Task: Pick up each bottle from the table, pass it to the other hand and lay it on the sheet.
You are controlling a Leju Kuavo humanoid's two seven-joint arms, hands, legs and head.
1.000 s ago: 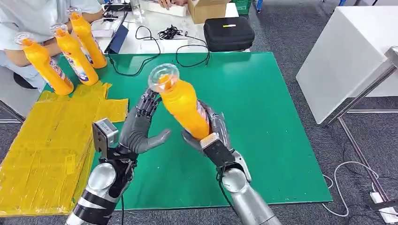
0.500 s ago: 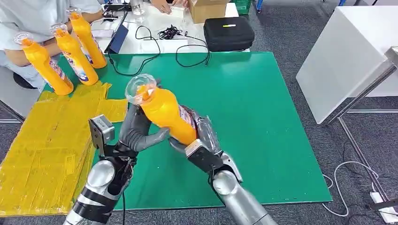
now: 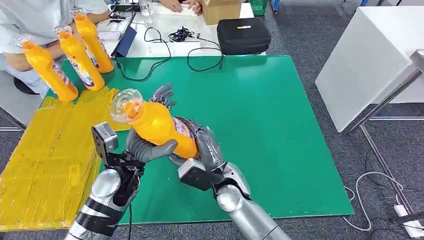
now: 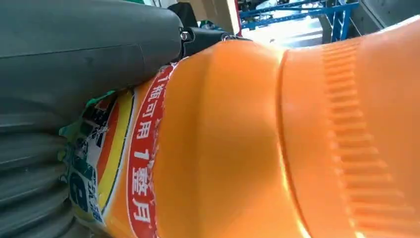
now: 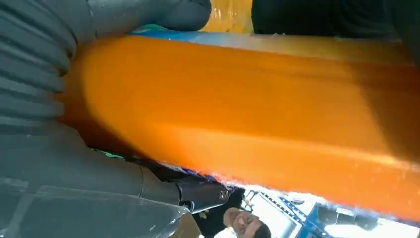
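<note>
An orange bottle (image 3: pixel 157 127) with a clear cap is held tilted above the green mat (image 3: pixel 280 125), cap pointing to the yellow sheet (image 3: pixel 45 145). My right hand (image 3: pixel 200 150) grips its base end. My left hand (image 3: pixel 145 147) cups the bottle's middle, thumb laid across the front while its fingers (image 3: pixel 162 94) stick out straight behind. In the left wrist view the bottle's label and ribbed body (image 4: pixel 237 148) lie against the thumb (image 4: pixel 74 54). The right wrist view has the bottle (image 5: pixel 247 114) lying across that hand (image 5: pixel 74 168). Three more orange bottles (image 3: pixel 79 60) stand at the sheet's far edge.
A person (image 3: pixel 35 17) sits behind the standing bottles at the far left. A black case (image 3: pixel 244 36) and cables (image 3: pixel 190 50) lie past the mat's far edge. A white table (image 3: pixel 370 60) stands at the right.
The right hand has carried the bottle left and lowered it, tipping its cap toward the sheet. Its middle has come against the left hand, thumb now across the front.
</note>
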